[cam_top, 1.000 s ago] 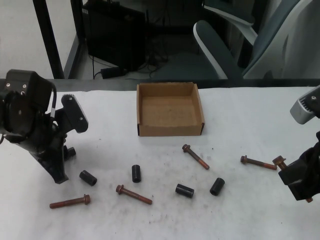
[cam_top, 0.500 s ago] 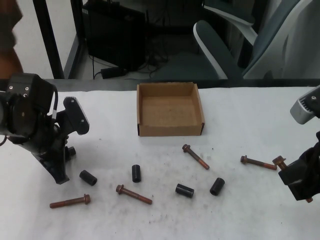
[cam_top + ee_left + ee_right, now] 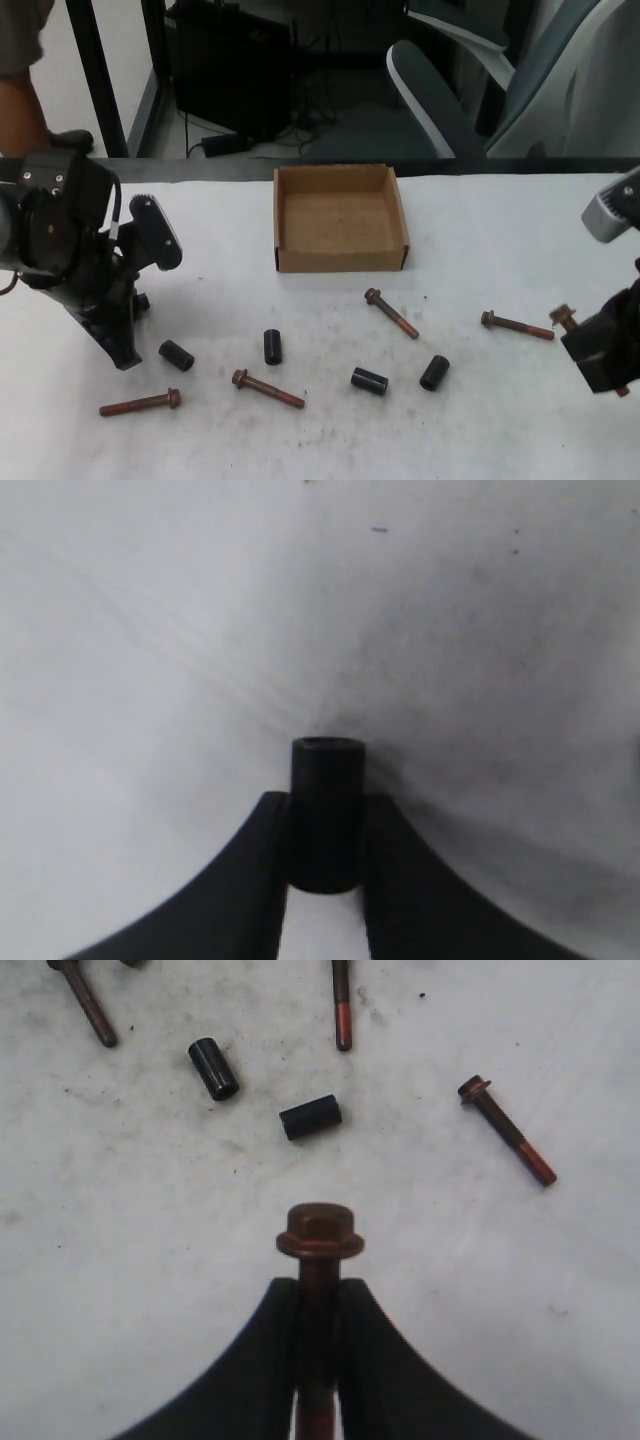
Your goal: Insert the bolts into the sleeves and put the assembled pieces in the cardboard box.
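My left gripper [image 3: 325,880] is shut on a black sleeve [image 3: 325,825] just above the white bench; the high view has this arm at the left [image 3: 80,270]. At the right edge, my right gripper [image 3: 318,1305] is shut on a rusty bolt [image 3: 320,1245], whose head [image 3: 562,317] sticks out past the fingertips. Loose bolts [image 3: 390,312] [image 3: 517,325] [image 3: 267,389] [image 3: 140,404] and loose sleeves [image 3: 176,355] [image 3: 272,347] [image 3: 369,381] [image 3: 434,373] lie scattered between the arms. The cardboard box [image 3: 340,262] stands open and empty behind them.
The bench's back edge runs just behind the box, with an office chair [image 3: 450,90] and dark equipment beyond it. A person's arm [image 3: 20,90] shows at the far upper left, away from the parts. Bare white bench lies right of the box.
The left gripper has dipped slightly and closed on its sleeve. The right gripper has edged up and right a little with its bolt. A person's arm has come into view at the upper left.
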Available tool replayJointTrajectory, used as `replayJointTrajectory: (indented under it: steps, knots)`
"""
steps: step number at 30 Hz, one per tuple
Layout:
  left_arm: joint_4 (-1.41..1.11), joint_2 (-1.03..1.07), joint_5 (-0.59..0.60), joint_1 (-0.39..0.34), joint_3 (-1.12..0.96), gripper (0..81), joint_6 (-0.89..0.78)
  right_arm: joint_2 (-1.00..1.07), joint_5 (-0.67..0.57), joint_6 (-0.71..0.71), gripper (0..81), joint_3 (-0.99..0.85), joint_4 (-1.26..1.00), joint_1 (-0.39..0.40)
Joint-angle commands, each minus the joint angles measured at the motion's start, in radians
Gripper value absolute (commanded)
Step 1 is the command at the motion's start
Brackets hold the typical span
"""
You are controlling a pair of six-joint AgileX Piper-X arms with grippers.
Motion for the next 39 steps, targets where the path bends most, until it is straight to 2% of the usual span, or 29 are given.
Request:
replayJointTrajectory:
  steps: [1,5,8,14,22,26,31,39]
  knots:
    - [0.014,-0.036,0.012,-0.009,-0.003,0.8,-0.059,-0.015,0.010,0.007,0.3,-0.027,-0.004,0.001]
    - [0.025,-0.133,0.314,-0.028,-0.003,0.8,-0.243,-0.015,0.017,0.007,0.3,-0.029,-0.011,0.001]
    - [0.025,-0.200,0.435,-0.042,-0.003,0.8,-0.394,-0.015,-0.002,0.031,0.3,-0.029,-0.038,0.001]
    - [0.025,-0.329,0.632,-0.093,0.005,0.8,-0.559,-0.002,-0.175,0.285,0.3,-0.025,-0.277,0.001]
    - [-0.027,-0.385,0.662,-0.269,0.005,0.8,-0.742,0.100,-0.369,0.699,0.3,-0.025,-0.709,0.001]
    - [-0.199,-0.385,0.662,-0.336,0.020,0.8,-0.880,0.141,-0.415,0.817,0.3,-0.025,-0.867,0.019]
    - [-0.477,-0.385,0.664,-0.355,0.110,0.8,-1.114,0.164,-0.424,0.862,0.3,-0.025,-0.907,0.059]
    - [-0.639,-0.385,0.668,-0.355,0.178,0.8,-1.209,0.165,-0.406,0.862,0.3,-0.025,-0.929,0.092]
